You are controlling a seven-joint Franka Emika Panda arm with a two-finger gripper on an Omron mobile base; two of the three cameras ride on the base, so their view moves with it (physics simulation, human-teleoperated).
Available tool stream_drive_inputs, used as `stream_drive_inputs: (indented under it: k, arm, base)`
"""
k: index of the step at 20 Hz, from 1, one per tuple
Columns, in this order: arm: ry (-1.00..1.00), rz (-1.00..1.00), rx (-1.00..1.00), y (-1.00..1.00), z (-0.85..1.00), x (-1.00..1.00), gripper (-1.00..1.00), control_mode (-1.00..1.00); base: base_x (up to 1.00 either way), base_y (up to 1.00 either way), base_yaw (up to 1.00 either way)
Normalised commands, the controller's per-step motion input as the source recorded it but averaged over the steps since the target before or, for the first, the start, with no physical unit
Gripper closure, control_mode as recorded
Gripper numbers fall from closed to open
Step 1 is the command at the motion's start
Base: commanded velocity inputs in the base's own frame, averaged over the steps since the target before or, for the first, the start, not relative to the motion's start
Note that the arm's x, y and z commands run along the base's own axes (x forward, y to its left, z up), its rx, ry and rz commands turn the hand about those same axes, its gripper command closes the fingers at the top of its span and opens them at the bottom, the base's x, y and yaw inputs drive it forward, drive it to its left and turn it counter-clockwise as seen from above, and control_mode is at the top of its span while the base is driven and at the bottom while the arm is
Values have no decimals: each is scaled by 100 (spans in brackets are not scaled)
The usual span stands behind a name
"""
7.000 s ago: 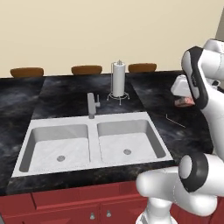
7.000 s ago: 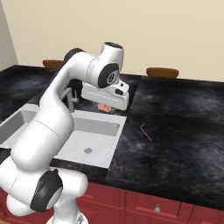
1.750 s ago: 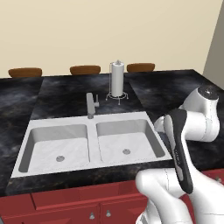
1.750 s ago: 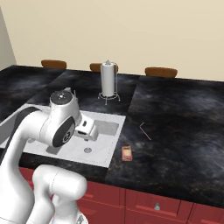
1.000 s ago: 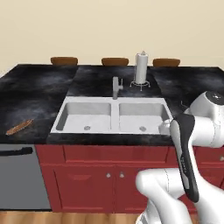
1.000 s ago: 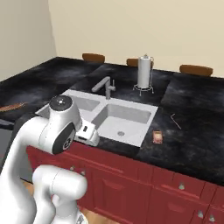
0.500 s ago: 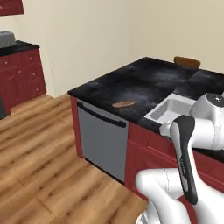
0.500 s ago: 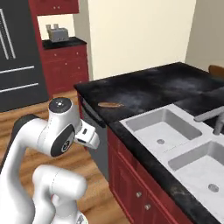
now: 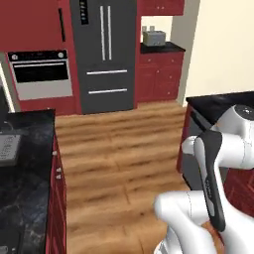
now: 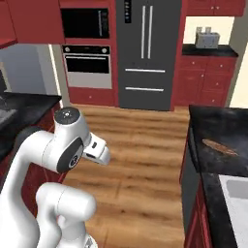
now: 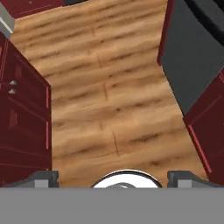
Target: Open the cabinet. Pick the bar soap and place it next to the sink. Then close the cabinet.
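The gripper (image 11: 113, 177) hangs wide open and empty, 2 fingertips (image 11: 41, 177) spread over the wooden floor (image 11: 105, 87), tucked for travel. The bar soap isn't visible; past the fridge (image 10: 147, 53), the cabinet (image 9: 158, 7) is probably the target.

1. The sink (image 10: 238, 190) on the right tabletop (image 10: 218, 126) is cut off by the right base view's edge.
2. The small grey appliance (image 9: 154, 37) far back is too small to identify.
3. The gripper (image 11: 112, 176) shows just its finger tips in the hand view.
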Motion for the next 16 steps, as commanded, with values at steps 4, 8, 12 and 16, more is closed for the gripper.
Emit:
stream_drive_inputs:
  k: [4,8,12,16]
  arm:
    - [0,0,0,0,0,0,-100,100]
    - [0,0,0,0,0,0,-100,100]
    - [0,0,0,0,0,0,-100,100]
    - [0,0,0,0,0,0,-100,100]
  base:
    - [33,3,100]
    - [79,0,96]
    - [100,-31,56]
    - [100,-45,15]
